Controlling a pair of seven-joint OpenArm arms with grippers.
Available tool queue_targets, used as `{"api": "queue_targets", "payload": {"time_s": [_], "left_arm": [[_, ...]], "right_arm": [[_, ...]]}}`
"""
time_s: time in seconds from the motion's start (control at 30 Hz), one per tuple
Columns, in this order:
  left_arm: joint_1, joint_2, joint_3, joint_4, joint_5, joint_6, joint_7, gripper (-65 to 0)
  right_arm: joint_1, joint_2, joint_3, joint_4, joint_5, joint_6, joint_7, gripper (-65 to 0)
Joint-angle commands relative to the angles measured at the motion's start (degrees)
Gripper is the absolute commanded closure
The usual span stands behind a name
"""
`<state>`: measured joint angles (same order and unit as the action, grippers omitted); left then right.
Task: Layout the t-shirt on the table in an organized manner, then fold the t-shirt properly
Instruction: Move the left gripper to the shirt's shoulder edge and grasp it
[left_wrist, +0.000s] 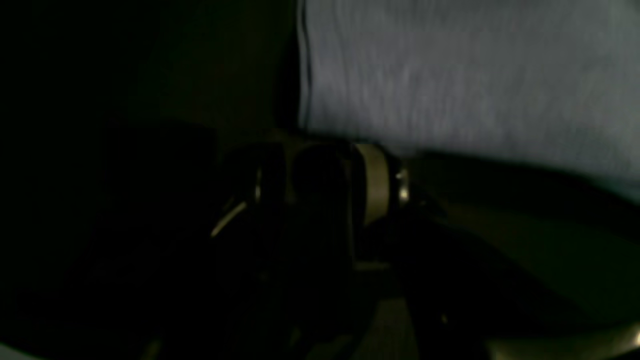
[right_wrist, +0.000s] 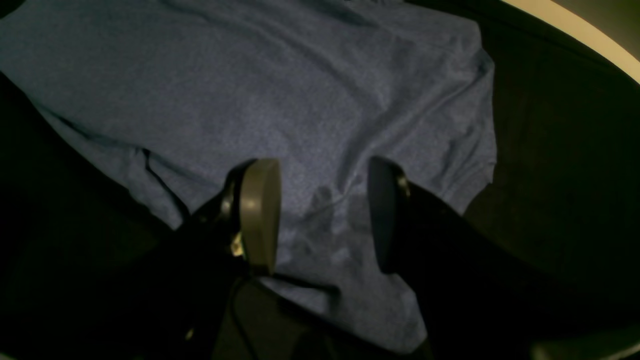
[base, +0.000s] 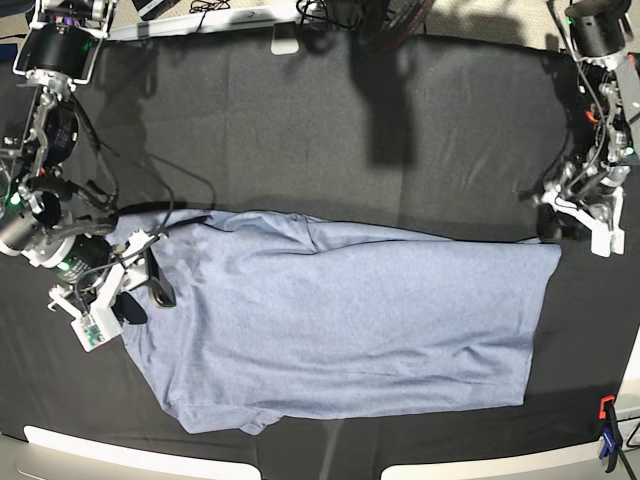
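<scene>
The blue-grey t-shirt (base: 340, 320) lies spread flat across the black table (base: 300, 130), long side running left to right. In the base view my right gripper (base: 148, 292) is over the shirt's left end. The right wrist view shows the right gripper (right_wrist: 322, 215) open, with creased shirt cloth (right_wrist: 250, 75) below the gap and nothing pinched. My left gripper (base: 553, 222) sits at the shirt's upper right corner. The left wrist view is very dark: one tan pad (left_wrist: 372, 182) shows just below the shirt's edge (left_wrist: 450, 75), and the jaw gap is hidden.
An orange and blue clamp (base: 608, 440) grips the table's front right edge. Cables and gear (base: 350, 15) lie along the far edge. Black cloth surrounds the shirt on all sides.
</scene>
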<state>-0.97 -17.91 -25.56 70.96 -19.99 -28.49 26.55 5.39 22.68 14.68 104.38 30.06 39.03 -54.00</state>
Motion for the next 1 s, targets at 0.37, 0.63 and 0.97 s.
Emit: {"api": "queue_targets", "payload": {"time_s": [0.37, 0.63, 0.97], "left_arm": [[-1.2, 3.9, -0.2, 0.6, 0.2, 2.0, -3.1, -20.4], [-1.1, 4.1, -0.2, 0.6, -1.9, -1.5, -3.9, -20.4], [-3.8, 6.1, 0.2, 0.6, 2.6, -1.3, -3.9, -19.9]], "right_arm": [[1.1, 0.8, 0.3, 1.2, 0.8, -0.2, 1.4, -26.0], [1.1, 0.8, 0.3, 1.2, 0.8, -0.1, 0.7, -26.0], [1.1, 0.8, 0.3, 1.2, 0.8, -0.1, -0.5, -26.0]]}}
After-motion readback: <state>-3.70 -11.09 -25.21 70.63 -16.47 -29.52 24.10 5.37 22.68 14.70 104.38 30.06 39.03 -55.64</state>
